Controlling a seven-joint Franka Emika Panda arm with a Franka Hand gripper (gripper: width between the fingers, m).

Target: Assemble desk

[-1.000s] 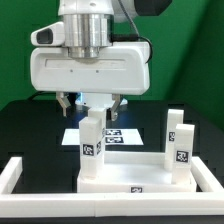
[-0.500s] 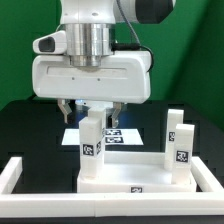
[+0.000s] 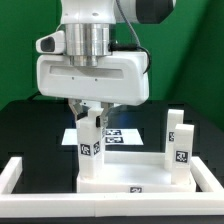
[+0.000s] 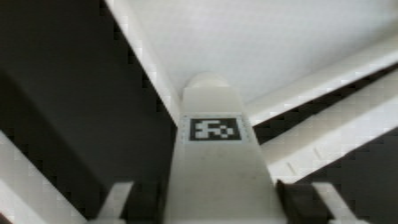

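The white desk top (image 3: pixel 130 184) lies at the front of the table, rim up. One white leg (image 3: pixel 91 140) with a square tag stands upright on its corner at the exterior view's left. My gripper (image 3: pixel 92 113) comes straight down over that leg, its fingers pressed against the leg's upper sides. In the wrist view the leg (image 4: pixel 215 150) fills the gap between both fingers (image 4: pixel 118 202), with the desk top (image 4: pixel 285 50) beyond it. Two more tagged legs (image 3: pixel 179 145) stand at the top's other end.
A long low white border frame (image 3: pixel 18 176) runs around the front and sides of the work area. The marker board (image 3: pixel 122 136) lies flat on the black table behind the desk top. A green wall closes the background.
My gripper has come down a little over the upright leg. Its fingers, spread wide apart before, have closed in against the leg's sides. The leg and the desk top have not moved.
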